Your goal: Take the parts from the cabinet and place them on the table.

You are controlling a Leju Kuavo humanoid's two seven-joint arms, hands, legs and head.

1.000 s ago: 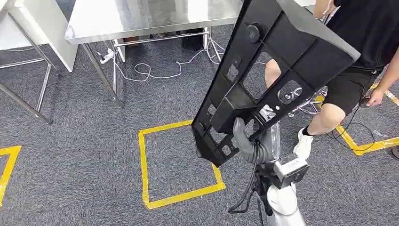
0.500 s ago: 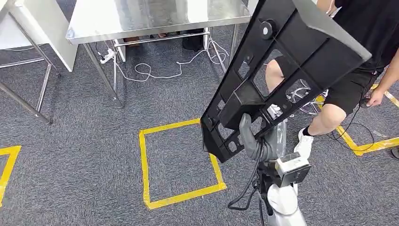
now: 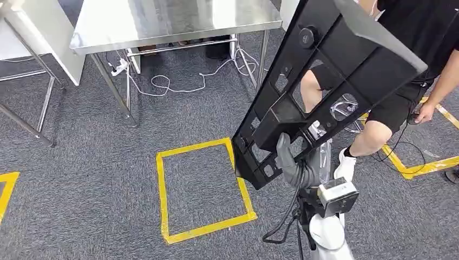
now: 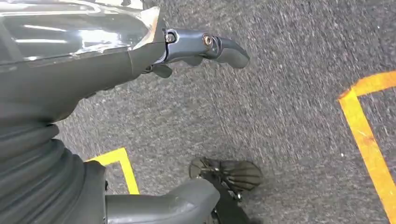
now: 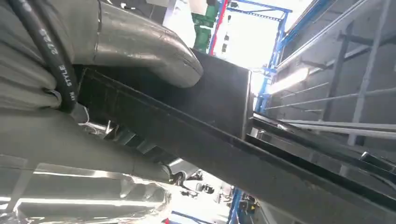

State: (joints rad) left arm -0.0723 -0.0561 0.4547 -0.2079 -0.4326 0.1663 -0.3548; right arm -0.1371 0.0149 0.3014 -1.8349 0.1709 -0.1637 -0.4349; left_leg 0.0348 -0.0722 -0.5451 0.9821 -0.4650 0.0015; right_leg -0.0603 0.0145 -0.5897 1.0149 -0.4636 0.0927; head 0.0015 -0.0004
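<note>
Beside yellow tape square [image 3: 203, 187], right hand [image 3: 295, 165] grips black frame part [image 3: 325, 81] aloft; left hand [image 4: 140, 60] fingers apart, holding nothing.

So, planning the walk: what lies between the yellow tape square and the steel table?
Head view: bare grey carpet between yellow tape square and steel table.

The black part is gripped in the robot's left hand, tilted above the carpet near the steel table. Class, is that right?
Not quite. The right hand grips the black part, as the head view shows. The left hand hangs over the carpet holding nothing, as the left wrist view shows. The rest stands: the part is tilted above the carpet near the steel table.
</note>
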